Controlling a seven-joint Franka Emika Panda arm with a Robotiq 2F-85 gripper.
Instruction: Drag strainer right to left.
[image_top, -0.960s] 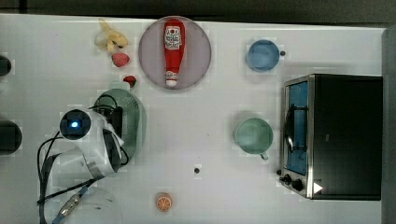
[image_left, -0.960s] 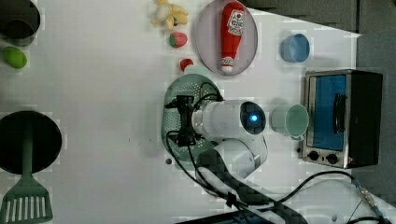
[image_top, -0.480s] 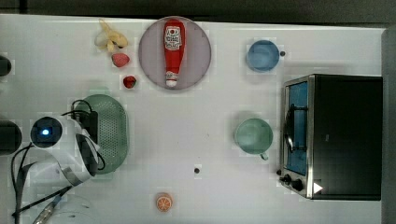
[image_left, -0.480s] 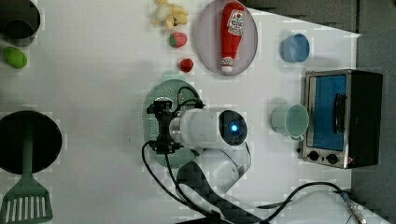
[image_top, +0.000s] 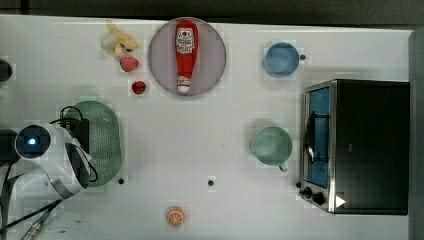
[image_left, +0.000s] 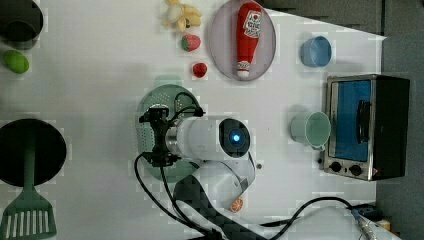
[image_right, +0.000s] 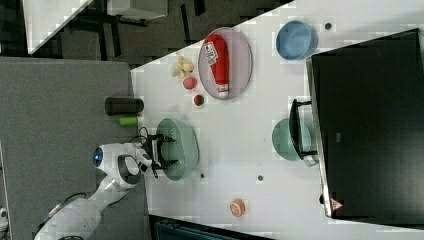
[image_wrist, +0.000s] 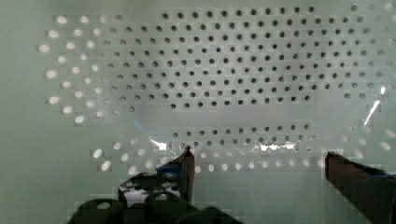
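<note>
Near the top view's left table edge, the strainer (image_top: 102, 142) sits with the wide-open gripper (image_wrist: 259, 161) inside its bowl, the drag apparently nearly complete.

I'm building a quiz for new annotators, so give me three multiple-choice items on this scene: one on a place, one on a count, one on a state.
1. What lies on the round plate?
A. ketchup bottle
B. orange slice
C. banana

2. How many cups stand on the table?
A. one
B. two
C. four

3. How do the gripper's fingers stand inside the strainer?
A. closed together
B. clamped on a strawberry
C. spread wide apart

Answers:
1 A: the ketchup bottle lies along the plate.
2 B: a blue cup and a green cup, both near the toaster oven.
3 C: in the wrist view the gripper has its fingers far apart over the strainer.
</note>
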